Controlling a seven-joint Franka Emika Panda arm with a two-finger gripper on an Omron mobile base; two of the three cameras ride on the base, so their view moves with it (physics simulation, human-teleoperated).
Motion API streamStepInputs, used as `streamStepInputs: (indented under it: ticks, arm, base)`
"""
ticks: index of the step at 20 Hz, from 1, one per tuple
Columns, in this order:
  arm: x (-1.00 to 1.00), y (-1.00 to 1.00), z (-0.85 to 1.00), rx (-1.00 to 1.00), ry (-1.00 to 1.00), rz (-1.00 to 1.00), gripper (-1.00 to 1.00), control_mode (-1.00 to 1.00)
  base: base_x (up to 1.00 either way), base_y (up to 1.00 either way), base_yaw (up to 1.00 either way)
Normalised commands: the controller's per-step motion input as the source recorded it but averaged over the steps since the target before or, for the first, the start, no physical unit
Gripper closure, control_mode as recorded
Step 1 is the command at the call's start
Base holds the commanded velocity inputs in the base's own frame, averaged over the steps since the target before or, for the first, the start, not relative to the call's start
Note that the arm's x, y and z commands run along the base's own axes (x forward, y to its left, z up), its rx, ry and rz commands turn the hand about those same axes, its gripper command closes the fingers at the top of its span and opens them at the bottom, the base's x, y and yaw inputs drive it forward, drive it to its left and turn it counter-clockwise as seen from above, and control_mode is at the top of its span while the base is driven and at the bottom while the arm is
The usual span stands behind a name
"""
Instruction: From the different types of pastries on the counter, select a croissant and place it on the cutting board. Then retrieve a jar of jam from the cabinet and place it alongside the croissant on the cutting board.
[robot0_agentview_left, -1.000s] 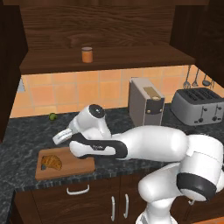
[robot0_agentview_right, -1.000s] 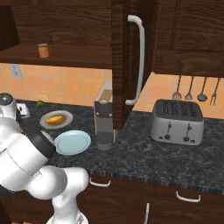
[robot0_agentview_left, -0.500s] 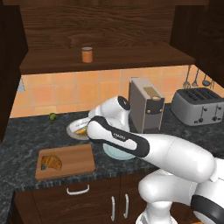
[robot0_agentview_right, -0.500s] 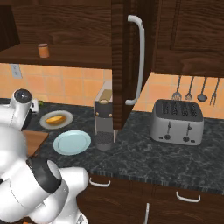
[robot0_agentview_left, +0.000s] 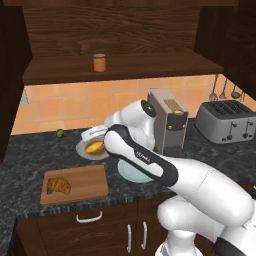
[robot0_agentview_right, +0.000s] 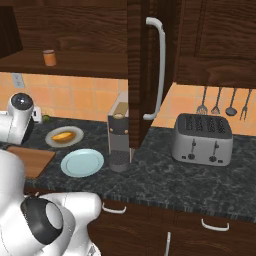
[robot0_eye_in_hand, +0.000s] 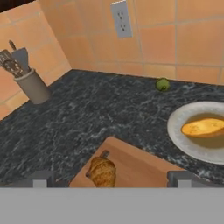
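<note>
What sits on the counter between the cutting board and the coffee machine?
In the left base view, a pale blue plate lies between the cutting board and the coffee machine, partly covered by the arm. The right base view shows it is bare.

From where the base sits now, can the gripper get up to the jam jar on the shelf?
Probably yes. The jam jar stands alone on the open shelf, with no door in front of it. The arm must rise from above the cutting board.
</note>
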Motion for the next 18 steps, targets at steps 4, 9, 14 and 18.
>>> streamStepInputs:
  ticks: [4, 9, 14, 18]
  arm:
    - [-0.3, -0.37, 1.0, 0.0, 0.0, -0.06, -1.0, -1.0]
    - [-0.35, -0.47, 0.99, 0.0, 0.04, -0.2, -1.0, -1.0]
    - [-0.07, -0.5, 0.99, -0.07, 0.05, -0.26, -1.0, -1.0]
    - [0.0, -0.42, 0.92, -0.09, 0.0, -0.25, -1.0, -1.0]
  base:
    - [0.0, 0.0, 0.0]
    - [0.0, 0.0, 0.0]
    - [0.0, 0.0, 0.0]
    - [0.0, 0.0, 0.0]
